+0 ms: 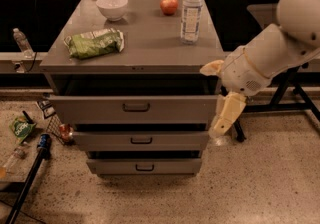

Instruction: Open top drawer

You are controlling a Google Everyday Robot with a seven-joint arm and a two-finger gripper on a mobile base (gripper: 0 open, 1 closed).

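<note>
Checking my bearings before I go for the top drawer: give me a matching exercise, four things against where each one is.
1. white bowl
2. apple
3. green bag
4. pincer

A. just right of the top drawer, pointing down
B. cabinet top, back left
C. cabinet top, front left
D. between bowl and water bottle

Pairs: 1-B, 2-D, 3-C, 4-A.
</note>
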